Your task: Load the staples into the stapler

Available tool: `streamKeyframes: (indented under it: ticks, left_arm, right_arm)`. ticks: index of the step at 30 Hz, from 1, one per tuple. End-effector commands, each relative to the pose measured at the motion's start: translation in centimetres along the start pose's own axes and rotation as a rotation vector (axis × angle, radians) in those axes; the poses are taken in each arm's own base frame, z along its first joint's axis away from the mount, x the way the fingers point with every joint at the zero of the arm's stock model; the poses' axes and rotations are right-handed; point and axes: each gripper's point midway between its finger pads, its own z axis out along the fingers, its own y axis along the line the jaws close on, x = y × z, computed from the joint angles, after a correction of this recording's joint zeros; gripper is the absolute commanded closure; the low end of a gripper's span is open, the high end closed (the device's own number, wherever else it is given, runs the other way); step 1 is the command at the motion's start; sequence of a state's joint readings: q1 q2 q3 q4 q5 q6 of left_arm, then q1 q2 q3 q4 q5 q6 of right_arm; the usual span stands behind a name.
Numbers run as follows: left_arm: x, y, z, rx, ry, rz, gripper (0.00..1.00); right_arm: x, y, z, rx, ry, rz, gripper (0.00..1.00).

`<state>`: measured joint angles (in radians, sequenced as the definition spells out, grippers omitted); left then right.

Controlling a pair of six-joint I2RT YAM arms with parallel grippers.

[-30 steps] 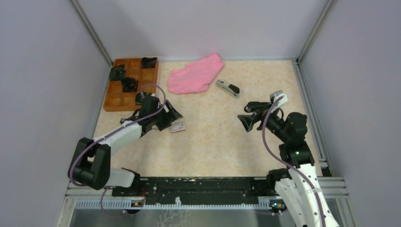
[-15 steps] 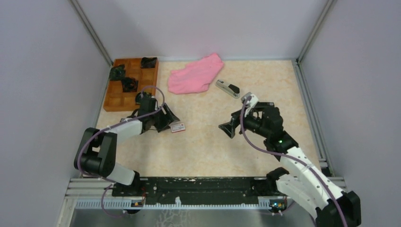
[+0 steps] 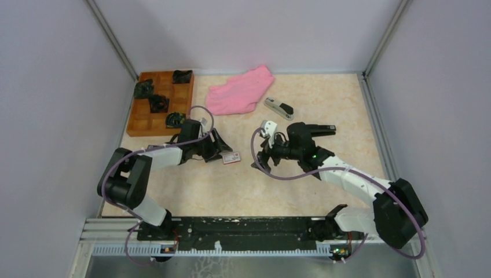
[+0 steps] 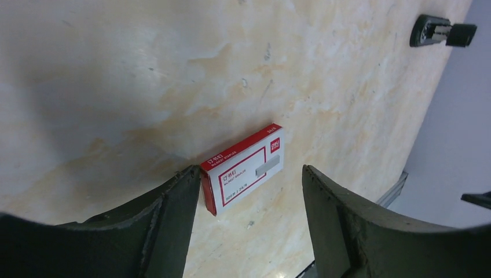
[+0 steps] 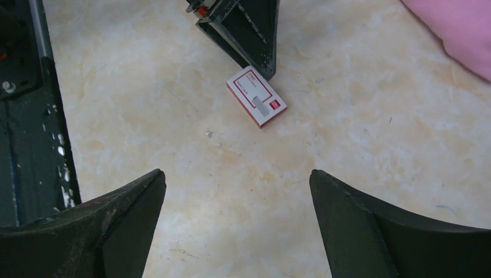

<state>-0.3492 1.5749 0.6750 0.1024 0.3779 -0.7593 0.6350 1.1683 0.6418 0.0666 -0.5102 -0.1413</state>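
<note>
Left jaws: open and narrowing. The left gripper (image 4: 250, 174) stands astride the box (image 5: 256, 95). One finger is at the box's short end, touching or almost touching; the other is apart. Nothing is gripped yet.
Right jaws: wide open and empty. The right gripper (image 3: 260, 157) faces 9 o'clock, toward the box and near it.
Changed: a second ago the right arm was far out on the 3 o'clock side; it has swung in to the middle. The left gripper has advanced, and the box has slid a little toward 3 o'clock with it (pushed, I think, not lifted).
Box: flat on the table (image 3: 231, 191), near the middle, red and white, closed. Its contents do not show.
Stapler (image 3: 279, 108): at 1 o'clock from the box, well apart, and no gripper is on it.
Further out: a pink cloth (image 3: 240, 91) at 12 o'clock and a brown tray (image 3: 139, 124) at 10 o'clock.
Meaning: the task is at its beginning. Both arms gather on the box, probably so that one holds it and the other opens it. The stapler's turn comes only after that.
</note>
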Motion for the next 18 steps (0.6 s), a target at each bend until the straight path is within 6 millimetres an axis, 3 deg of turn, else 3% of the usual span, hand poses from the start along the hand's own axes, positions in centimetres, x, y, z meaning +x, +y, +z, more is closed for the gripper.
streamKeyframes:
  ticks: [1,6,15,18]
  left_arm:
    - [2.0,-0.9,1.2,0.037,0.070,-0.004,0.28]
    - [2.5,-0.7,1.6,0.046,0.088,-0.015,0.28]
    - [1.8,-0.3,0.0,0.117,0.064,-0.074,0.27]
    - [1.9,0.2,-0.6,0.160,0.071,-0.123,0.28]
  right_arm:
    - [-2.9,0.1,1.6,-0.104,-0.053,-0.239,0.06]
    - [-1.4,0.1,3.5,-0.219,0.019,-0.361,0.01]
    - [-0.5,-1.7,7.3,-0.336,0.127,-0.458,0.01]
    - [0.7,-2.3,8.5,-0.359,0.165,-0.470,0.02]
